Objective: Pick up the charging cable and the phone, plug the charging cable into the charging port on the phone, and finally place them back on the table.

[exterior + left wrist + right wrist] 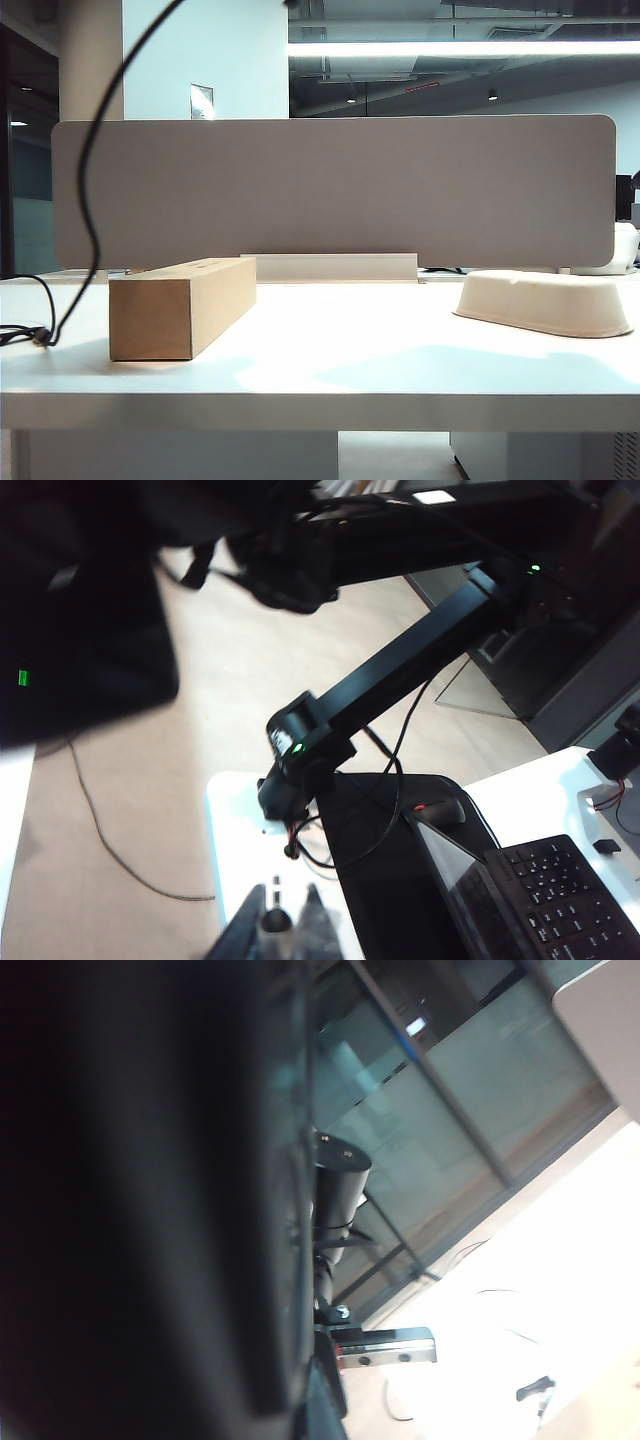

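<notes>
left gripper (282,930) jaws clamped on the thin black charging cable (88,190), lifted above the white desk (330,355). right gripper jaws together, hidden behind a dark slab, maybe the phone. risk: cable snagging the brown cardboard box (180,305), or the plug missing the port.

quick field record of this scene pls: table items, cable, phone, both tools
table: cardboard box at left, pulp tray at right
charging cable: hangs from above at far left, loops down to the table edge
phone: big dark slab filling right wrist view, likely it
left tool: shut on the cable's plug, raised out of exterior view
right tool: not visible itself
</notes>
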Available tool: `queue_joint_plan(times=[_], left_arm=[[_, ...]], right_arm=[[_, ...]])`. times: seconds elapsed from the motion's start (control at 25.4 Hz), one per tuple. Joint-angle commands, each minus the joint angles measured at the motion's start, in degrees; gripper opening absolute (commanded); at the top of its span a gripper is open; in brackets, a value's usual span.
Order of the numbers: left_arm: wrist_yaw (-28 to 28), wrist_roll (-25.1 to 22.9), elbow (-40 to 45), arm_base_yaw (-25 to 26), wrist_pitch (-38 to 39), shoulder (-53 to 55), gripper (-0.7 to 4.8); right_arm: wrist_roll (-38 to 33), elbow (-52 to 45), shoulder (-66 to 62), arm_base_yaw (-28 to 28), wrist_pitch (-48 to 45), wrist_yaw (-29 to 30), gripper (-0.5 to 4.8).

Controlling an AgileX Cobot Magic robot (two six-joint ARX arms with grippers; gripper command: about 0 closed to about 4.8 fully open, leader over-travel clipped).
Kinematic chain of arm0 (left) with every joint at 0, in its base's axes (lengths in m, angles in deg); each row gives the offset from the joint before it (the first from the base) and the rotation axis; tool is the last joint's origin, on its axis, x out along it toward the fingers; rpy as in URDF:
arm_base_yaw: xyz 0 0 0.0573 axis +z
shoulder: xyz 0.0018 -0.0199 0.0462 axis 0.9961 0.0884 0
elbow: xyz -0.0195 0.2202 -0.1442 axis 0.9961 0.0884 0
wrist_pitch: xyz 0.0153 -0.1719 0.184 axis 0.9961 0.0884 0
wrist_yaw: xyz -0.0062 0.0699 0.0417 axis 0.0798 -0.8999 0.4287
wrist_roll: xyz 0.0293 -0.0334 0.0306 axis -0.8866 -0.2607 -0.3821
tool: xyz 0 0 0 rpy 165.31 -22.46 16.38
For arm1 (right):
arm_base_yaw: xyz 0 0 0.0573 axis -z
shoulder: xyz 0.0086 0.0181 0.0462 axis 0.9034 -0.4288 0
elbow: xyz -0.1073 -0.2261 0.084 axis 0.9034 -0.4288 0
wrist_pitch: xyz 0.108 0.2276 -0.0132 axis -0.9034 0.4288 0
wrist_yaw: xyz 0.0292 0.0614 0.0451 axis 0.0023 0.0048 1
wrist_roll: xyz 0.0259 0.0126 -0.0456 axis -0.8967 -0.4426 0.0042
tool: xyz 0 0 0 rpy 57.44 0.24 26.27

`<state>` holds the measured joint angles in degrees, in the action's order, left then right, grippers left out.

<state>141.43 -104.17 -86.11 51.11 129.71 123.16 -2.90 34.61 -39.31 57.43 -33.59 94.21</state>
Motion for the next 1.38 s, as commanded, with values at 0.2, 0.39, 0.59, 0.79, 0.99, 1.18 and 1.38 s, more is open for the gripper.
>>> queue_joint_plan(times=[0.2, 0.39, 0.59, 0.79, 0.99, 1.18, 1.38], left_arm=[[-0.5, 1.2, -0.2, 0.2, -4.4, 0.8, -0.06], [-0.1, 8.2, -0.2, -0.2, -12.0, 1.6, -0.06], [0.3, 14.1, -0.2, -1.9, -17.2, 1.7, -0.06], [0.8, 14.1, -0.2, -3.3, -17.1, 2.0, -0.06], [-0.8, 14.1, -0.2, -3.2, -16.6, 2.5, -0.06], [-0.9, 14.1, -0.2, -2.9, -17.2, 2.7, -0.06], [-4.2, 14.1, -0.2, -2.6, -18.1, 2.8, -0.06]], right_arm=[[-5.9, 0.6, 0.3, -0.7, -8.5, 0.9, -0.03], [-5.8, 0.6, 0.1, -0.8, -8.0, 0.8, -0.03], [-4.2, 0.6, -0.1, -1.5, -8.0, 0.2, -0.03], [-2.1, 0.6, -0.7, -1.5, -5.8, 0.0, -0.03], [-2.1, 0.6, -0.7, -1.5, -5.5, 0.0, -0.03], [-2.1, 0.6, -0.7, -1.5, -5.5, 0.6, -0.03], [-2.0, 0.6, -0.7, -1.5, -5.5, 0.9, -0.03]])
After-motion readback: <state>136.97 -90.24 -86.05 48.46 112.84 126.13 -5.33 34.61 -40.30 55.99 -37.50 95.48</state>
